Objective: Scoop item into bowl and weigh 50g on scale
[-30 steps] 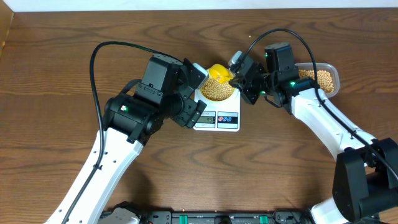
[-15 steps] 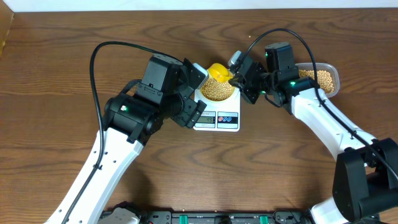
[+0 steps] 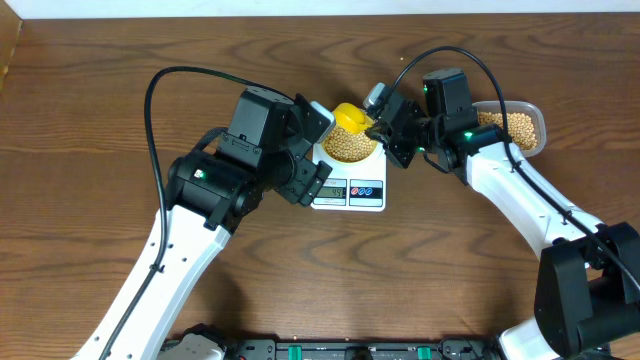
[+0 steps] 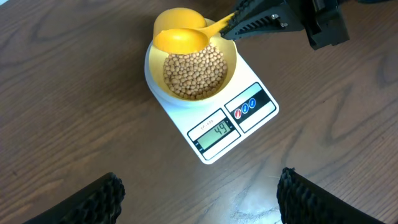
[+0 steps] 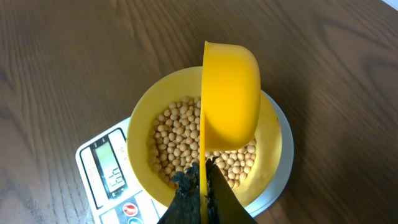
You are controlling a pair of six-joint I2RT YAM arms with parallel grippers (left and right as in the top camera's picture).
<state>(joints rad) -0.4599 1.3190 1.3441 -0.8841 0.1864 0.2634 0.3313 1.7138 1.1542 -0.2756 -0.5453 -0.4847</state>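
Observation:
The bowl (image 4: 231,62) sits on the white scale (image 4: 249,118), whose display reads 49. Tan beans (image 4: 194,73) fill the bowl's bottom. My right gripper (image 5: 204,180) is shut on the handle of a yellow scoop (image 5: 230,99), which is tipped on its side over the beans (image 5: 174,134) and looks empty. From overhead the scoop (image 3: 349,117) hangs over the bowl's far rim. My left gripper (image 4: 199,186) hovers open over bare table, near the scale's display end, with nothing between its fingers.
A clear plastic tub (image 3: 515,125) holding more beans stands at the right, behind my right arm. The left arm's wrist (image 3: 300,150) crowds the scale's left side. Brown wooden table lies all around.
The right gripper and scoop have edged very slightly left over the bowl. The left arm has not moved.

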